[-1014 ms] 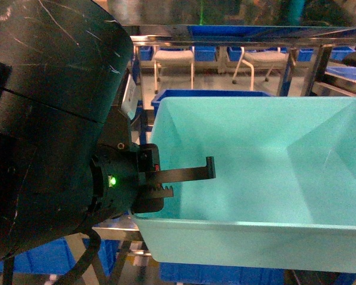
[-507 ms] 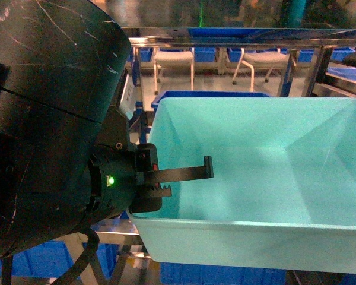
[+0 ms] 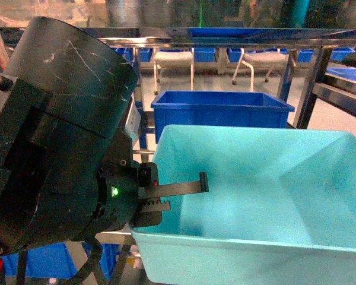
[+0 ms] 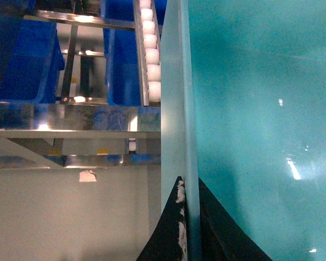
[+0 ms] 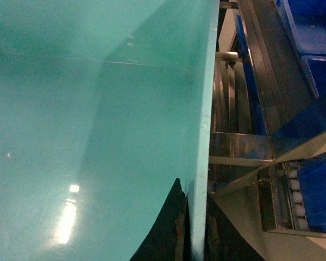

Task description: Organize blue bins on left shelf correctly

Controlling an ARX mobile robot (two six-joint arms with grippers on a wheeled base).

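Observation:
A light turquoise blue bin [image 3: 267, 196] is held up in front of the left shelf [image 3: 237, 40], a steel rack of posts and rails. My left gripper [image 3: 177, 195] is shut on the bin's left wall, one finger inside and one outside. The left wrist view shows the same grip, the left gripper [image 4: 187, 223] pinching the thin rim [image 4: 176, 109]. In the right wrist view my right gripper [image 5: 193, 223] is likewise shut on the opposite wall [image 5: 204, 109]. In the head view the right gripper is out of sight.
A darker royal-blue bin [image 3: 219, 108] sits on the rack just behind the held bin. White roller tracks [image 4: 150, 54] and steel rails [image 5: 244, 152] run beside it, with more dark blue bins [image 4: 27, 60] below. White chairs [image 3: 173, 59] stand beyond the rack.
The turquoise bin and my left gripper now sit lower in the head view. Much more of the dark blue bin behind shows above the bin's far rim.

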